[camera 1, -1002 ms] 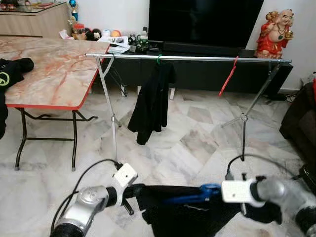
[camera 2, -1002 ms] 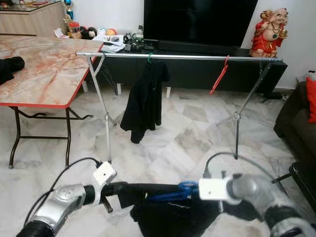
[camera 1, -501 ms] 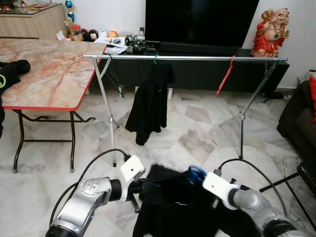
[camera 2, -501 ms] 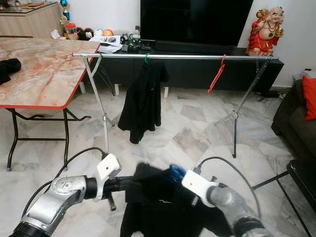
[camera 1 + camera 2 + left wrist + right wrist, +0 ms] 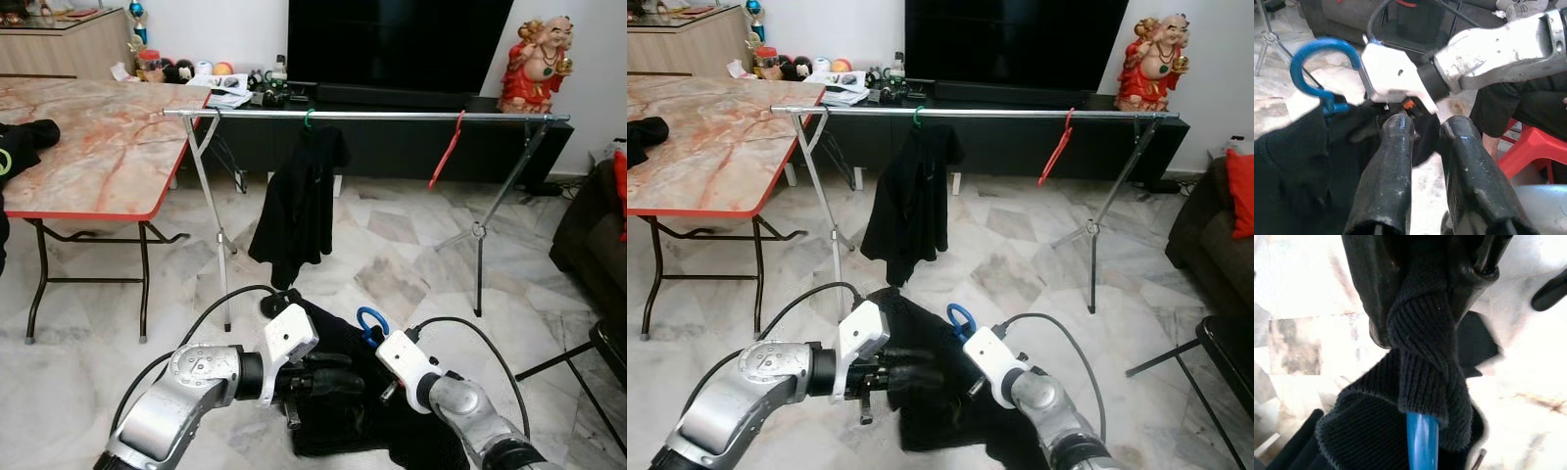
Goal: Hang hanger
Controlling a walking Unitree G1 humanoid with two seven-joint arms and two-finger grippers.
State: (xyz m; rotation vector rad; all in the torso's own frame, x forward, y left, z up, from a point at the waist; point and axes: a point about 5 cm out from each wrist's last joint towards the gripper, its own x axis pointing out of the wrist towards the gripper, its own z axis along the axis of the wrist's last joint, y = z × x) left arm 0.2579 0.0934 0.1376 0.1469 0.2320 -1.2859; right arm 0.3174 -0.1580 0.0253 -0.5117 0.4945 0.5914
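Observation:
A blue hanger's hook points up from a black garment held low in front of me. My right gripper is shut on the knit collar wrapped around the blue hanger neck. My left gripper is open right beside it, its fingers a little apart with nothing between them and the tips at the cloth. Beyond stands the silver clothes rail. On it hang a black garment on a green hook and a bare red hanger.
A marble-pattern table with a red edge stands at the left, carrying dark clothes. The rail's legs splay over the tiled floor. A TV console and a red statue are behind, and a dark sofa is at the right.
The hanger lay level between the grippers; now its hook is turned upright. Both arms have moved closer together, the left gripper now beside the right.

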